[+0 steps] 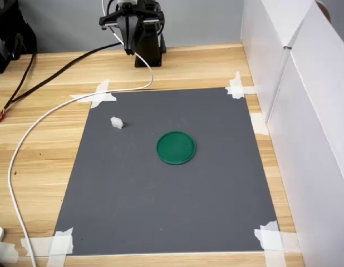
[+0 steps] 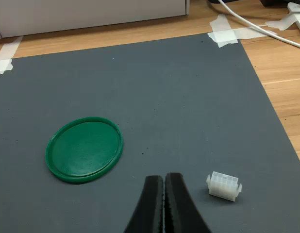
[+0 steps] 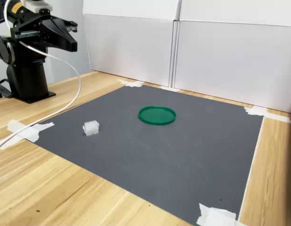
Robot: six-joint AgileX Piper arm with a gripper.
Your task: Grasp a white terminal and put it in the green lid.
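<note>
Seeing my gripper (image 2: 164, 182) pressed together facing bare mat (image 2: 189, 97); terminal (image 2: 224, 186) lies apart from lid (image 2: 84, 149), at its four o'clock in the wrist view.

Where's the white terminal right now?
The white terminal lies on the gray mat, apart from the green lid, to the lid's left in the first exterior view, nearer the arm.

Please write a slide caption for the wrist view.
Shut gripper facing grey mat, pointing between empty green lid and white terminal.
</note>
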